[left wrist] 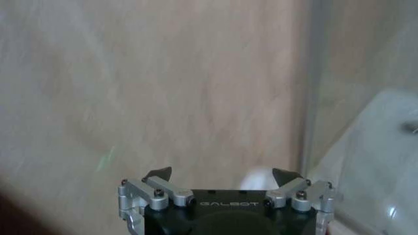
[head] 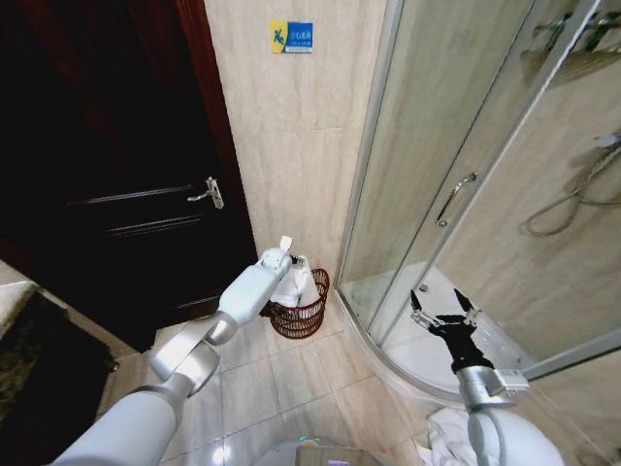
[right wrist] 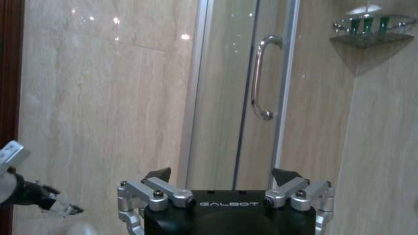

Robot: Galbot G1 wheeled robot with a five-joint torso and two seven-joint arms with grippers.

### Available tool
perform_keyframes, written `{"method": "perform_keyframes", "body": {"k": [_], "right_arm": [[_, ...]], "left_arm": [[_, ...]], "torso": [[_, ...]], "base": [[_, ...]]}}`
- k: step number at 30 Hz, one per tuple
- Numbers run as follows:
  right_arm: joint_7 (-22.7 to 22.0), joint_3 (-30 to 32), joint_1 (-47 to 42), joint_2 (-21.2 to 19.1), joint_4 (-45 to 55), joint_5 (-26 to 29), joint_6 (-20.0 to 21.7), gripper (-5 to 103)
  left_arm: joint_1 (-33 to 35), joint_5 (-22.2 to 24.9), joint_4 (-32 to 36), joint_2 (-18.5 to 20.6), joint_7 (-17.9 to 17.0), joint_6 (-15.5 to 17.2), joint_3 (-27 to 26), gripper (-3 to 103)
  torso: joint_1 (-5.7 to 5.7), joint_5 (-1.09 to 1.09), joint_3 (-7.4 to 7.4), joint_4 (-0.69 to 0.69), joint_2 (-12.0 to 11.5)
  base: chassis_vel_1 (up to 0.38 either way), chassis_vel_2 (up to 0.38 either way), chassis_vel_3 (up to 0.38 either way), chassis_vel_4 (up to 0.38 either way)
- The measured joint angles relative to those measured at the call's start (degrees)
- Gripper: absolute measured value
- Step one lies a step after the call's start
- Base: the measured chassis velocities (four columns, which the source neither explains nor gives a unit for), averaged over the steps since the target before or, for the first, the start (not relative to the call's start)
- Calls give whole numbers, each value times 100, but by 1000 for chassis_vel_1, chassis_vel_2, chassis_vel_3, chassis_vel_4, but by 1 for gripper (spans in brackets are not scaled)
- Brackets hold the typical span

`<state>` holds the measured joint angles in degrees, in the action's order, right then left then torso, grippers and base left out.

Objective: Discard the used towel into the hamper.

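**Operator:** Below your left tool, what do you have?

**Observer:** Directly under your left tool (left wrist: 222, 177) sits the small round dark reddish-brown open-weave wire hamper (head: 300, 312), on the pale tiled floor (head: 320, 383) at the foot of the beige stone-look wall (head: 291, 146), between the dark wooden door (head: 107, 155) and the glass shower enclosure (head: 456, 146). A white crumpled towel (head: 297, 286) fills the top of the hamper, just beneath the tool. Your left arm reaches out over the basket rim.

**Operator:** How are the left fingers set?

**Observer:** Spread wide in your left wrist view, nothing between them; a pale patch shows past the tips, against the wall.

**Operator:** And the right side?

**Observer:** Your right tool (head: 443, 307) hangs well apart from the hamper, in front of the shower's curved white base (head: 408, 359). Its fingers (right wrist: 158, 174) are also spread wide and carry nothing. Ahead of it you face the shower door's chrome handle (right wrist: 259, 78); off to its side, your left arm's tool shows farther off near the wall. Behind your right arm, a second heap of white cloth (head: 448, 432) lies on the floor.
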<state>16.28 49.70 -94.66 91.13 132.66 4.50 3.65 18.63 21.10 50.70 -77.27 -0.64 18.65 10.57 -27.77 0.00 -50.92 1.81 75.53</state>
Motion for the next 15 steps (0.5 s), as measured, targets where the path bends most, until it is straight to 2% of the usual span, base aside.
{"method": "perform_keyframes", "body": {"k": [2,4,5,6,7,9,12,14,15], "right_arm": [[0,3,0,-3,15,2,0,100],[0,15,-9,0,17,11,-9,100],[0,20,-26,4,18,14,-23,100],[0,20,-26,4,18,14,-23,100],[0,25,-49,8,16,16,-42,100],[0,36,-74,10,12,23,-62,100],[0,78,-98,5,5,63,-97,100],[-11,94,-98,5,10,85,-101,100],[-11,94,-98,5,10,85,-101,100]], "left_arm": [[68,53,60,-6,-88,85,-10,100],[116,796,110,-205,-965,479,-91,100],[128,974,101,-279,-1207,554,-132,100],[128,974,101,-279,-1207,554,-132,100],[141,1095,72,-347,-1439,621,-173,100],[177,1110,48,-375,-1563,654,-201,100],[279,862,141,-285,-1411,660,-261,100],[409,592,342,-192,-1360,435,-330,100],[409,592,342,-192,-1360,435,-330,100]], "torso": [[1,0,0,3,0],[1,-1,0,0,0],[1,0,0,-1,0],[1,0,0,-1,0],[1,0,0,-4,0],[0,-1,0,-5,0],[1,0,0,-1,0],[0,0,0,1,0],[0,0,0,1,0]], "base": [[0,0,0,0],[0,0,0,0],[0,0,0,0],[0,0,0,0],[0,0,0,0],[0,0,0,0],[0,0,0,0],[0,0,0,0],[0,0,0,0]]}}
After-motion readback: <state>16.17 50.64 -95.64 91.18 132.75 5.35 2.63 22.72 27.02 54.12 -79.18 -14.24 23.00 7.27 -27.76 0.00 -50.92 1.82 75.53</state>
